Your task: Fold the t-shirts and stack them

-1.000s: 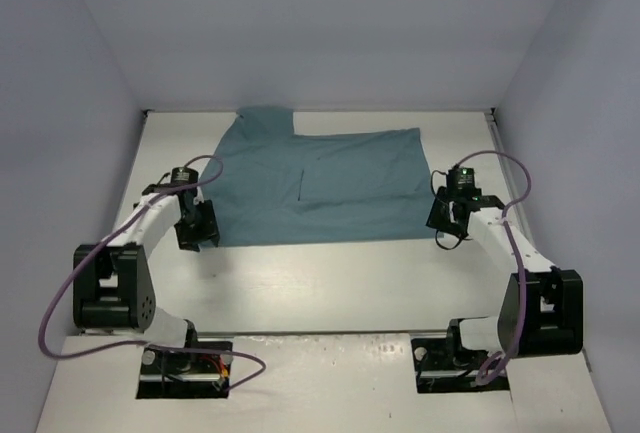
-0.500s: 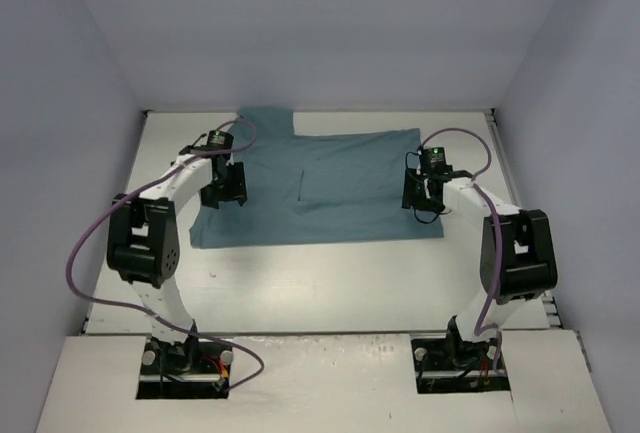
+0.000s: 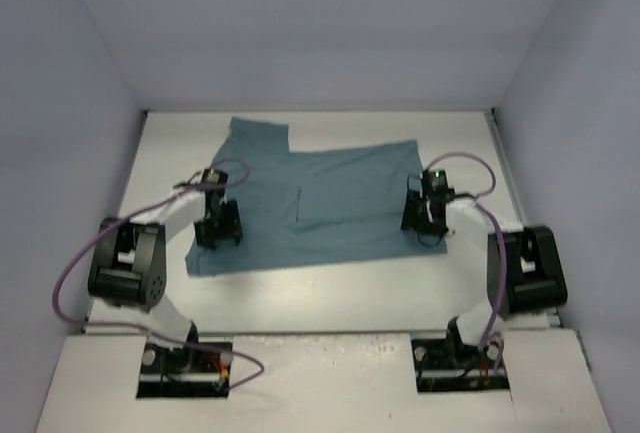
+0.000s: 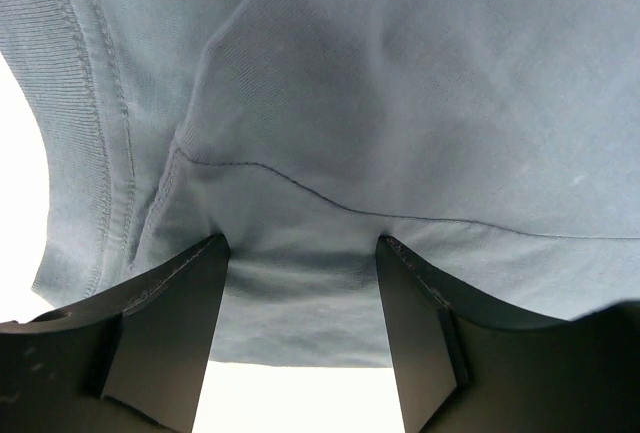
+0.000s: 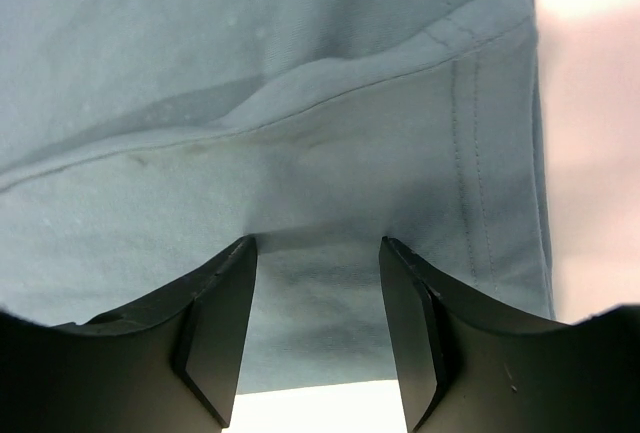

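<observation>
the teal t-shirt (image 3: 320, 203) lies spread out on the far half of the white worktop (image 3: 330, 298), a little askew, with one short sleeve reaching toward the far left corner and its near edge slanting across the middle of the worktop. a short dark crease runs down the cloth near its centre. the left claw (image 4: 300, 251) sits on the shirt's left side, close to the near left corner of the cloth. its two dark fingers (image 4: 165, 323) are spread wide, tips down on the fabric, with a shallow ridge of cloth and a thin seam running across just past the tips. a stitched band runs down the shirt at the left of that wrist view, and bare worktop shows beyond the band. the right claw (image 5: 316, 245) sits on the shirt's right side, near its right edge. it too is spread wide, tips on the cloth, with a soft fold crossing beyond them and a double-stitched hem running down beside the right finger. neither claw has cloth pinched between its fingers. both arms bend inward from outside the shirt, the left arm (image 3: 150, 243) to its left and the right arm (image 3: 500, 243) to its right, each trailing a purple cable (image 3: 70, 288). pale walls (image 3: 320, 33) close in the worktop behind and beside the shirt.
</observation>
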`<action>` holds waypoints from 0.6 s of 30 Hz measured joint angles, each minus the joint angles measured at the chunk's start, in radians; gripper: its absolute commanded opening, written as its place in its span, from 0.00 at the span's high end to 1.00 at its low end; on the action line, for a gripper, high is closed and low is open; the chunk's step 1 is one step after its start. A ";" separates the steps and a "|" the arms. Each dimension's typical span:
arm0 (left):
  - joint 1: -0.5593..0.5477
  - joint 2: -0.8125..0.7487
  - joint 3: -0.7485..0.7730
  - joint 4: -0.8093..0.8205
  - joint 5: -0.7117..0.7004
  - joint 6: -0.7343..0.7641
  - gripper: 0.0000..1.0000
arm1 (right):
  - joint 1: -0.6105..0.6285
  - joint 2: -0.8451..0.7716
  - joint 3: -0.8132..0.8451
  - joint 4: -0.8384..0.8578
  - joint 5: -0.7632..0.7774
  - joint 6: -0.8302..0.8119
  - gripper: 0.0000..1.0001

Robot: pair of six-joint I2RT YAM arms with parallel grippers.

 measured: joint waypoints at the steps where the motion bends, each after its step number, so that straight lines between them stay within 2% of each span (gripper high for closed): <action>1: 0.000 -0.025 -0.028 -0.003 0.006 -0.004 0.42 | 0.002 -0.026 -0.021 -0.016 -0.001 0.020 0.50; 5: 0.000 -0.101 -0.106 -0.029 0.026 -0.017 0.42 | 0.021 -0.123 -0.086 -0.103 0.000 0.093 0.50; 10: 0.000 -0.127 -0.107 -0.073 0.034 -0.018 0.42 | 0.088 -0.234 -0.089 -0.188 0.028 0.132 0.50; 14: -0.002 -0.143 -0.002 -0.118 0.026 0.011 0.41 | 0.117 -0.266 0.004 -0.220 0.066 0.112 0.50; 18: -0.019 -0.143 0.153 -0.114 0.008 0.038 0.41 | 0.122 -0.228 0.126 -0.188 0.084 0.044 0.50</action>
